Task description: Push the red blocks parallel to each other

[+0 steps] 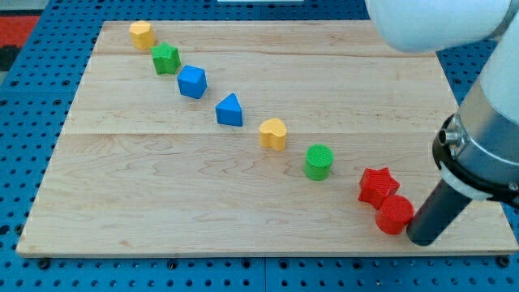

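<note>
Red star block (377, 185) and red cylinder block (395, 214) touch near the wooden board's (162, 195) bottom right corner. The rod's tip (422, 239), gripping nothing, rests just right of the cylinder.

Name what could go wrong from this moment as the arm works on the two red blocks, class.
1. My tip sits right beside the red cylinder, which touches the red star; one push may shove both together.
2. Both red blocks lie near the wooden board's bottom-right edge, so a stray push might slide one off.
3. The green cylinder sits close by at upper left; a long push could knock it.
</note>
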Motion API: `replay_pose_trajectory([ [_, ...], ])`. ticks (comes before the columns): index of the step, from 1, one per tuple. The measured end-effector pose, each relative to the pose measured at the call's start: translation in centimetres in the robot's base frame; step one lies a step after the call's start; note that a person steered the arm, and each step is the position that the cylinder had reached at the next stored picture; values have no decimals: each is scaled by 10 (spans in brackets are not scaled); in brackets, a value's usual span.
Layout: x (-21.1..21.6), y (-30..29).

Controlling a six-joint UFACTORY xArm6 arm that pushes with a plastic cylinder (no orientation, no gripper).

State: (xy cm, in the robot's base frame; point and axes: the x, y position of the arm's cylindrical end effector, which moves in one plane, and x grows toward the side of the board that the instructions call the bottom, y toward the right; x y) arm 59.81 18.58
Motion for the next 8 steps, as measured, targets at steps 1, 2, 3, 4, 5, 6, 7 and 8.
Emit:
replay_pose_trajectory([
  [1,-12,28],
  [2,-16,0],
  [3,-19,-47],
  [4,-29,-89],
  [5,-33,-132],
  [6,-45,-102],
  [7,-25,-59],
  [8,-21,-7],
])
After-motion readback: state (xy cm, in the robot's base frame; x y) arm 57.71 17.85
